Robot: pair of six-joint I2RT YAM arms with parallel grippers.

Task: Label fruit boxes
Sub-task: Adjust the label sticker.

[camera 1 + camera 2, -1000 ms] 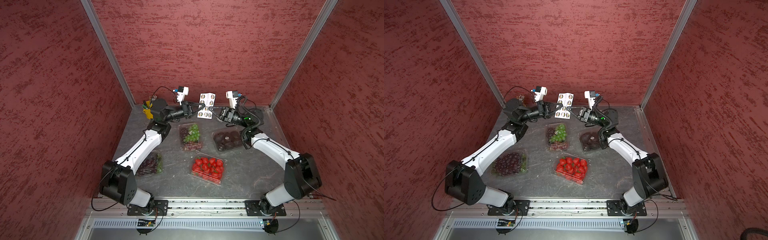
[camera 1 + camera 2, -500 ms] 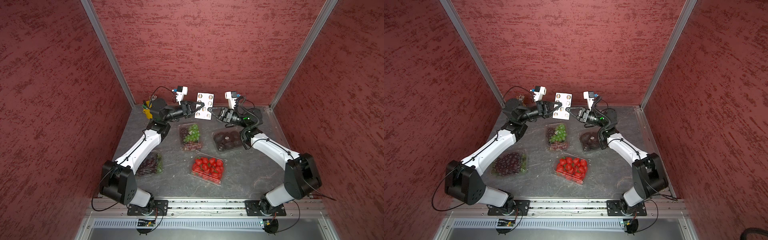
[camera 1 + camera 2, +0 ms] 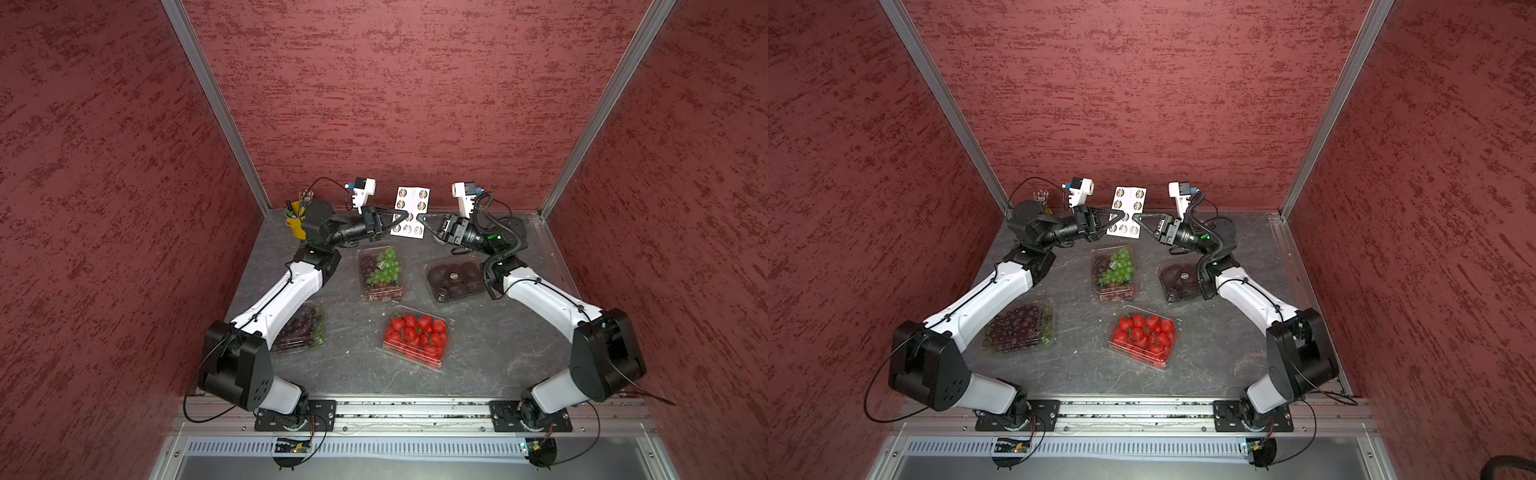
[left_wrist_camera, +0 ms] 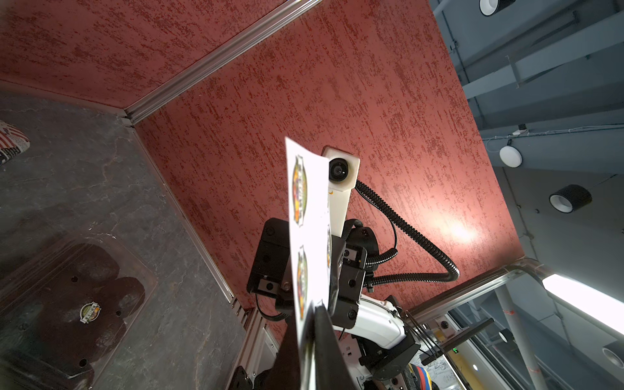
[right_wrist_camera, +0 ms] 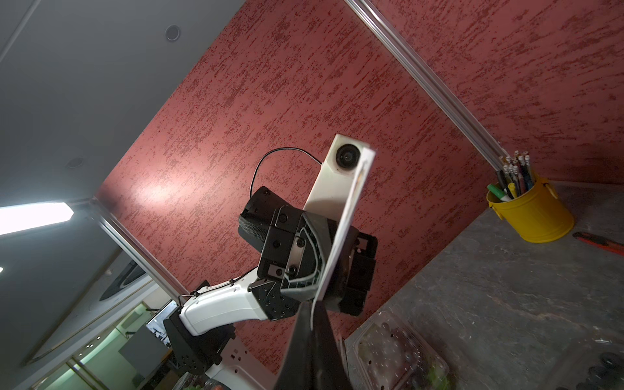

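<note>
Both grippers hold the white sticker sheet [image 3: 411,210] [image 3: 1128,210] upright in the air at the back of the table. My left gripper [image 3: 400,216] [image 4: 312,324] is shut on one side edge and my right gripper [image 3: 420,217] [image 5: 312,317] on the opposite edge. Below them lie the fruit boxes: green-and-purple grapes [image 3: 380,272] [image 3: 1113,270], dark round fruit [image 3: 455,278] [image 4: 67,304] with a round sticker [image 4: 90,312] on its lid, strawberries [image 3: 415,336] [image 3: 1144,334], and dark grapes [image 3: 1019,326], which my left arm partly hides in a top view.
A yellow pencil cup [image 3: 296,222] [image 5: 533,216] stands in the back left corner, with a red-and-black tool [image 5: 601,241] lying beside it. Red walls close in the table on three sides. A metal rail [image 3: 415,409] runs along the front edge.
My left gripper opened briefly and has shut again on the sheet's edge. The sheet stayed nearly in place, and the right gripper kept its grip.
</note>
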